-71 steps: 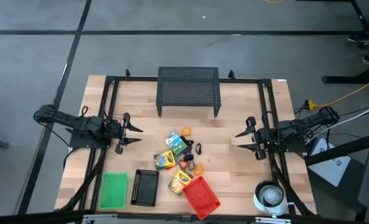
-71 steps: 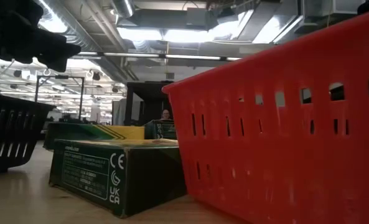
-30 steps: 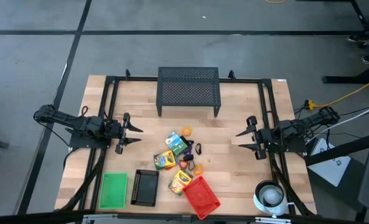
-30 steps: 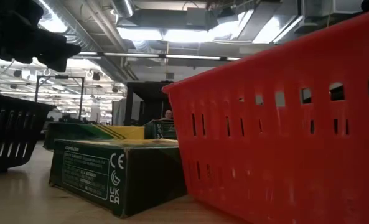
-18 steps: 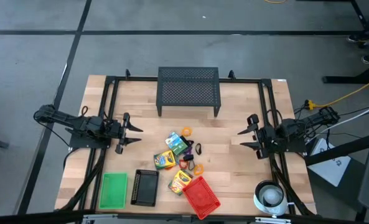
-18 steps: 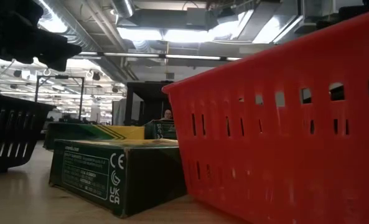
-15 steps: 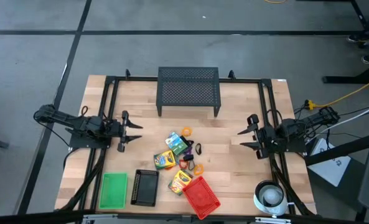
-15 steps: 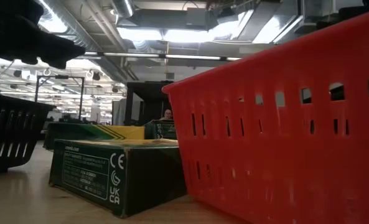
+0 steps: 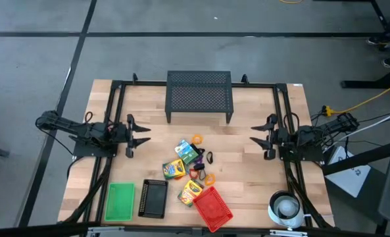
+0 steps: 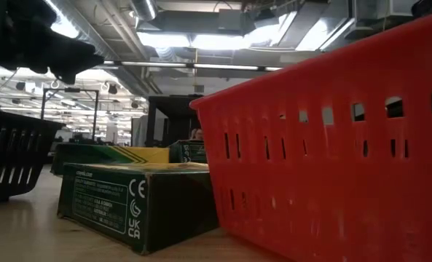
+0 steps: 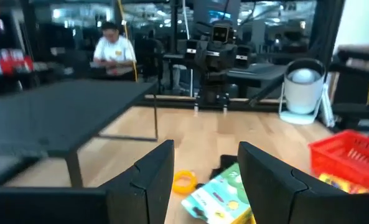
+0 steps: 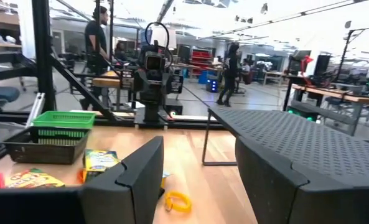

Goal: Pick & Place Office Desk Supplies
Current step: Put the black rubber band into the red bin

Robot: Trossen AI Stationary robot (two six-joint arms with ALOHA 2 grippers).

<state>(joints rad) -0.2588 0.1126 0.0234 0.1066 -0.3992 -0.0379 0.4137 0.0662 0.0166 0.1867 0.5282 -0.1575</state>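
The left gripper [image 9: 137,133] hovers spread apart and empty at the table's left side; the right gripper [image 9: 262,139] hovers opposite at the right side, likewise parted and holding nothing. Between them, near the table's middle, lie the crayon boxes [image 9: 187,151], an orange ring [image 9: 196,139] and black clips [image 9: 209,158], just behind the red basket [image 9: 214,207].
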